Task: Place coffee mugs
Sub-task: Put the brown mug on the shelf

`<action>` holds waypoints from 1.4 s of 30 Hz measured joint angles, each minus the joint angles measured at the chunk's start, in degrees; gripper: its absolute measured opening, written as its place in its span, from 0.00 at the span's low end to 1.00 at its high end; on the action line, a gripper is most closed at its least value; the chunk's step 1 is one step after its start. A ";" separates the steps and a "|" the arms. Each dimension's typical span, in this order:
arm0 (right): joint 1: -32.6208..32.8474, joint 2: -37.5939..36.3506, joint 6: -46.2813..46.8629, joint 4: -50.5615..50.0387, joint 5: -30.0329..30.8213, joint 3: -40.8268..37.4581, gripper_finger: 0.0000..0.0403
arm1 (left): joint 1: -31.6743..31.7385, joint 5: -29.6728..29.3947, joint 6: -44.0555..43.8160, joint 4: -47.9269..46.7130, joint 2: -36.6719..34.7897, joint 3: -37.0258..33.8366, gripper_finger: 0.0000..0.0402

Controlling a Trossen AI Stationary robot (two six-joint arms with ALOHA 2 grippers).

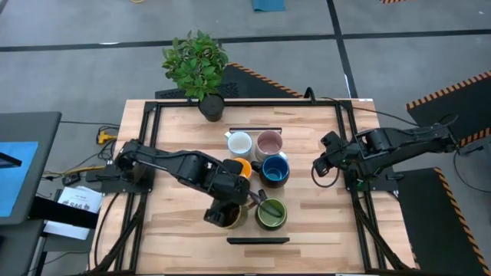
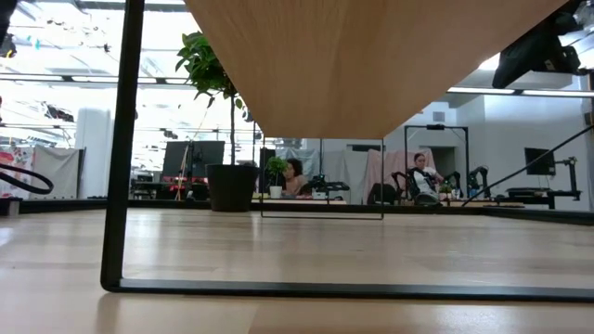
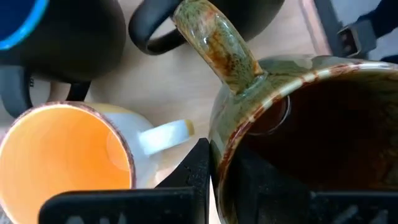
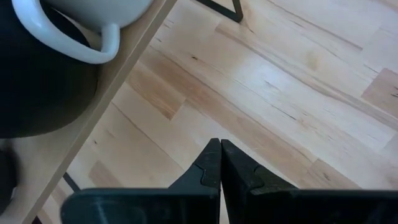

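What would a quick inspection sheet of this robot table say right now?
Surface: wooden table, black frame.
Job's things: white mug, pink mug, blue mug, orange mug, green mug clustered mid-table; brown mug at left gripper.
Clutter: potted plant at far edge.
Grippers: left gripper shut on brown mug's rim; right gripper shut, empty.
Cables: loops beside both arm bases.
Surroundings: people seated far behind.

Six coffee mugs [image 1: 261, 178] sit close together in the middle of the table [image 1: 322, 222]. A plant pot [image 1: 211, 106] stands behind them at the back edge. The left arm's fingers [image 3: 205, 171] pinch the front-left mug's rim.
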 joint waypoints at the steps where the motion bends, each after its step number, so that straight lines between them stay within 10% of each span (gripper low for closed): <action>1: 0.00 0.00 -0.06 0.00 0.00 0.00 0.06 | 0.21 -0.06 0.73 0.44 0.00 -0.75 0.05; 26: -0.02 0.00 -0.11 0.00 0.09 0.00 0.06 | 1.54 -0.38 5.77 3.53 -0.13 -3.49 0.19; 42: -0.38 -0.02 -0.27 0.02 0.42 0.00 0.06 | 2.58 -0.33 5.81 -0.05 -0.13 1.03 0.48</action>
